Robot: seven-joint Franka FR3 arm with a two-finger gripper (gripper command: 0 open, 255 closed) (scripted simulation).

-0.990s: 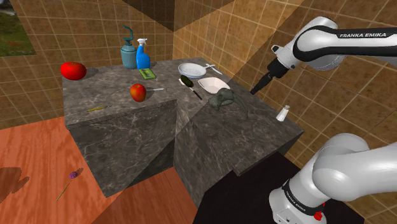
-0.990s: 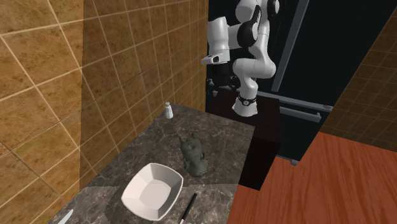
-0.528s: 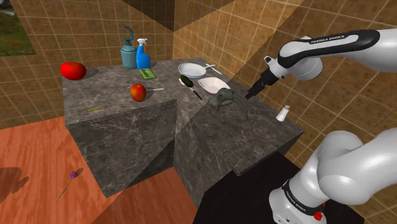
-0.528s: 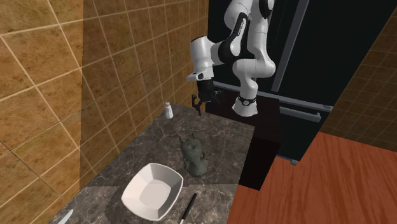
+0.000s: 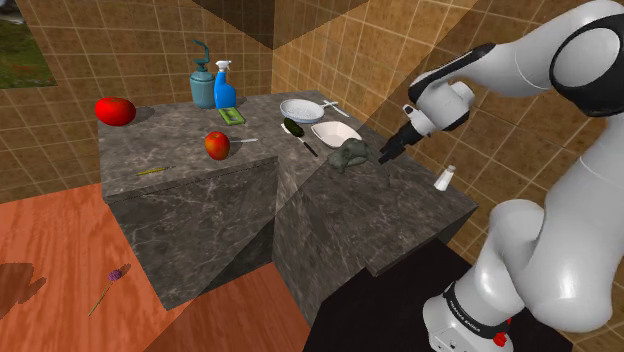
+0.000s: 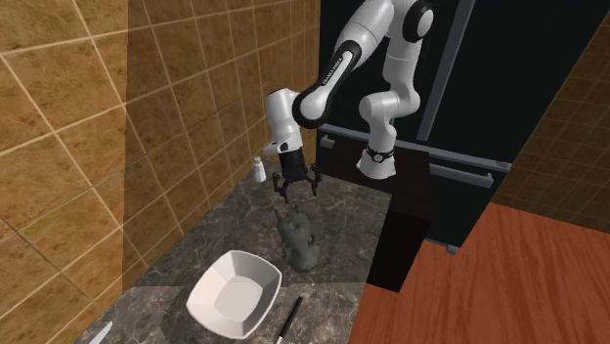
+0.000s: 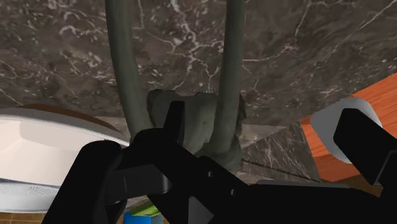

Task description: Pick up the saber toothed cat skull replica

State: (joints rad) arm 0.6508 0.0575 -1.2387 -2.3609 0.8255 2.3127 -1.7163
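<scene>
The saber toothed cat skull (image 5: pixel 347 156) is a grey-green piece lying on the dark marble counter (image 5: pixel 190 165), its long fangs pointing toward the arm's stand. My black gripper (image 5: pixel 386 153) hangs open just above the fang end, touching nothing. From across the counter, the gripper (image 6: pixel 296 189) hovers a little beyond the skull (image 6: pixel 298 240) with its fingers spread. Along the hand, the skull (image 7: pixel 202 124) and its two curved fangs lie straight ahead, and one black finger (image 7: pixel 366 140) stands wide to the side.
A white square bowl (image 5: pixel 335 132) sits just beyond the skull, also seen as the bowl (image 6: pixel 235 291). A small white shaker (image 5: pixel 444 178) stands near the tiled wall. Farther off are a round bowl (image 5: pixel 301 109), a red apple (image 5: pixel 217 146) and a blue spray bottle (image 5: pixel 224 86).
The arm has swung down and out from near the wall. My gripper dropped from well above the counter to just over the skull's fangs. The skull has not moved.
</scene>
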